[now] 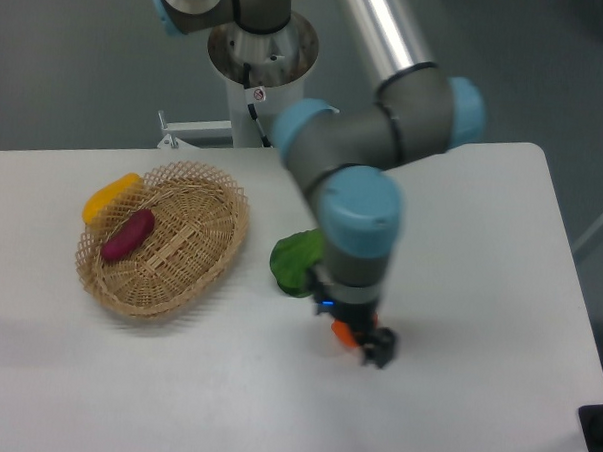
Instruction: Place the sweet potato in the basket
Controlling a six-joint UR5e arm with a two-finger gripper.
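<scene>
Gripper (368,346) is pointing down at the white bench (479,294), well above its surface right of centre, with the arm reaching forward from its base at the back and bending at the blue-capped elbow and wrist. Whether its fingers are parted or closed I cannot tell, since the wrist is hiding most of them. One small orange thing (343,334) is showing at the gripper's fingers, too covered to identify. One green leafy vegetable (297,261) is sitting on the bench just left of the wrist. One basket (194,271) is lying on the left part of the bench. One sweet potato (127,234) is lying inside it, toward its left side. One yellow vegetable (111,198) is resting against the basket's upper left rim.
</scene>
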